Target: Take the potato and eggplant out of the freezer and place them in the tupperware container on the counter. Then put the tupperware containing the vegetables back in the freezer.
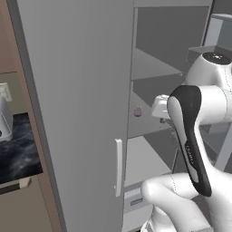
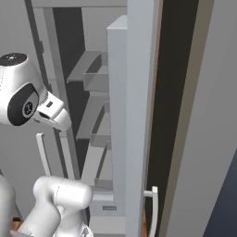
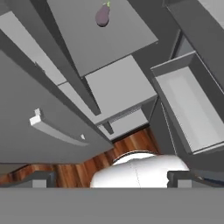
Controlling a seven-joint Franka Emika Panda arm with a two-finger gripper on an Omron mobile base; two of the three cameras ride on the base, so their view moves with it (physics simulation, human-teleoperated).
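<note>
The freezer (image 1: pixel 149 50) stands open, its grey door (image 1: pixel 77 113) swung to the right. The eggplant (image 1: pixel 137 111), small and dull purple, lies on a middle inner shelf; in the hand view the eggplant (image 3: pixel 103 15) sits far off at the top on a flat grey shelf (image 3: pixel 109 43). My gripper (image 1: pixel 159 108) hovers just right of it at shelf height, apart from it. In the hand view my gripper (image 3: pixel 113 180) is open with nothing between the fingertips (image 3: pixel 41 179). The potato and the tupperware container are out of view. A strip of black counter (image 1: pixel 18 149) shows at left.
The left door's white bar handle (image 1: pixel 118 167) juts out low beside my arm. Door bins (image 3: pixel 192 109) hang on the right in the hand view, over wooden floor (image 3: pixel 87 168). A second white handle (image 2: pixel 154 210) sits on the right-hand door edge. A pale appliance (image 1: pixel 4 120) stands on the counter.
</note>
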